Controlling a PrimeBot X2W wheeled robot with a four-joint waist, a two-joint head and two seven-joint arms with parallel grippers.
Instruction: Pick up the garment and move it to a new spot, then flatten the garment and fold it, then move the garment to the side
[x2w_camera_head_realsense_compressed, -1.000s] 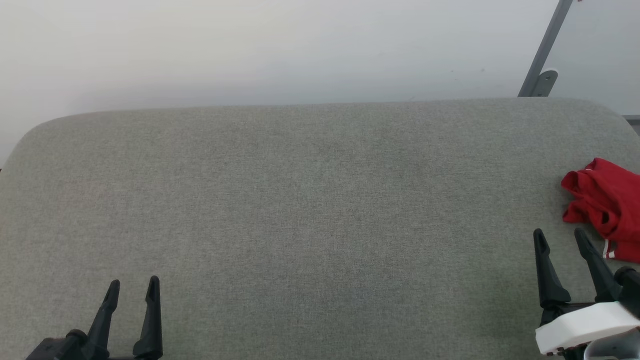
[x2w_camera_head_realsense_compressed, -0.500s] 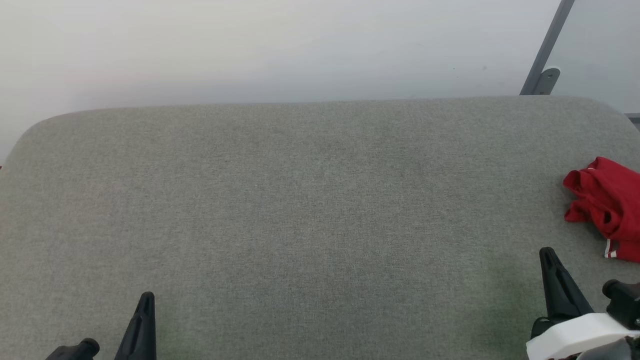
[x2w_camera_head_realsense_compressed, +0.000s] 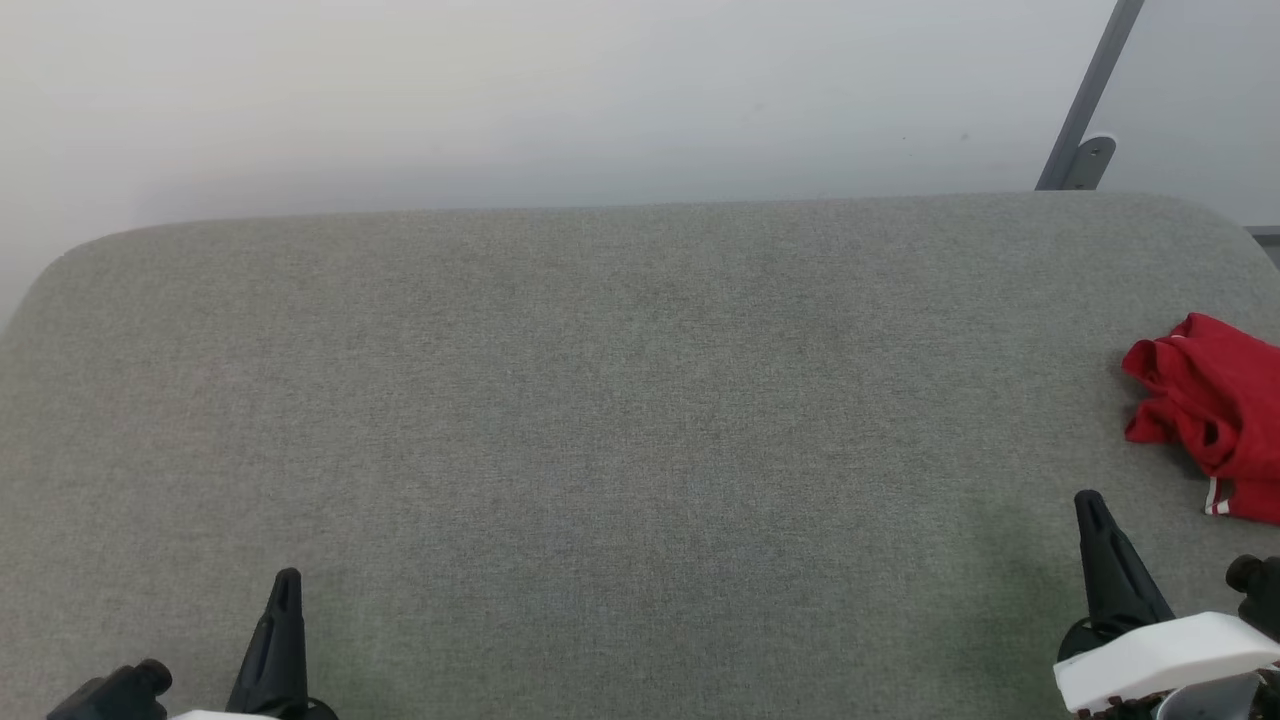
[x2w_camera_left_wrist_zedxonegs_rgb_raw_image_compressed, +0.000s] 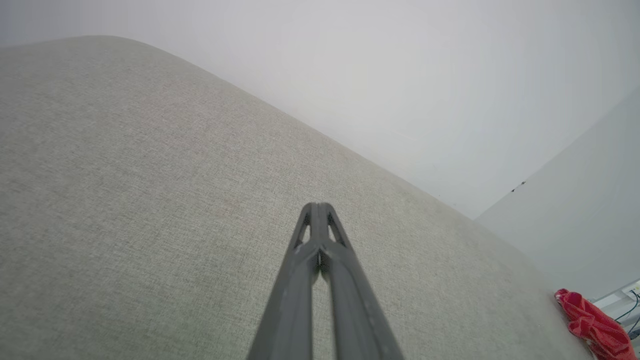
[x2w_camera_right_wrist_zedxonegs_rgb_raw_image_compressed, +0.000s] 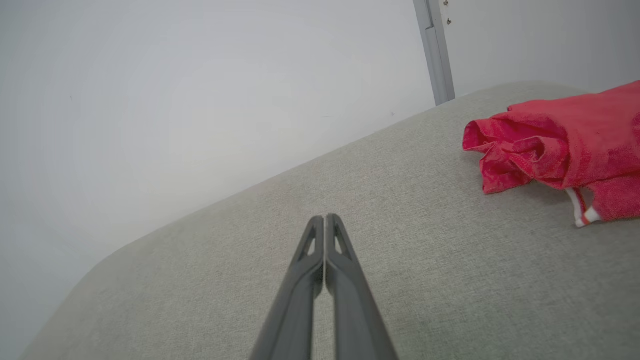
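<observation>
Grey woven fabric covers the tabletop (x2w_camera_head_realsense_compressed: 620, 400), which has rounded far corners. A plain pale wall (x2w_camera_head_realsense_compressed: 500, 100) stands behind it, and a grey metal post (x2w_camera_head_realsense_compressed: 1090, 95) leans at the far right. The garment (x2w_camera_head_realsense_compressed: 1210, 400) lies crumpled in a red heap at the right edge of the tabletop, partly cut off by the side of the head view. A bit of red-and-white stripe trim (x2w_camera_head_realsense_compressed: 1217, 497) shows on its near side. The left gripper (x2w_camera_left_wrist_zedxonegs_rgb_raw_image_compressed: 317, 206) is at the near left over bare fabric, well apart from the garment; its jaws are pressed together tip to tip with nothing between them. The right gripper (x2w_camera_right_wrist_zedxonegs_rgb_raw_image_compressed: 325, 217) is at the near right, near the garment but not touching it, with the heap ahead and to its right. Its jaws are likewise fully closed on nothing.
</observation>
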